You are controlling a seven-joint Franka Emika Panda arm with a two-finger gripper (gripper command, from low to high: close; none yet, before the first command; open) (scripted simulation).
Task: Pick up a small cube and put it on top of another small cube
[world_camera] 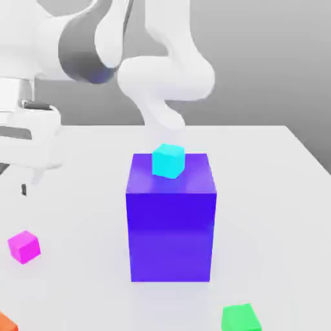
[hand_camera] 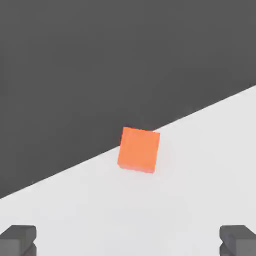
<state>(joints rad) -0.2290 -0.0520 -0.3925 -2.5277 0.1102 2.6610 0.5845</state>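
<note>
Exterior view is showing the white Panda arm reaching in from the far side toward the exterior view's left, with the gripper point(world_camera: 26, 184) hanging low over the white table point(world_camera: 284, 194) near its left edge. The small magenta-pink cube point(world_camera: 24, 246) is sitting on the table nearer than the gripper and just below it in this view, apart from it. A big blue-violet block point(world_camera: 170, 220) is standing in the middle of the table, and a small cyan cube point(world_camera: 168, 160) is resting on its top face toward the far edge. A small green cube point(world_camera: 240, 318) is lying at the near right, and an orange cube point(world_camera: 5, 322) is peeking in at the near left corner.

In the hand view, the 2 dark fingertips point(hand_camera: 19, 239) are sitting wide apart with nothing between them, and the orange cube point(hand_camera: 139, 149) is lying right at the table's edge against the dark floor.
</note>
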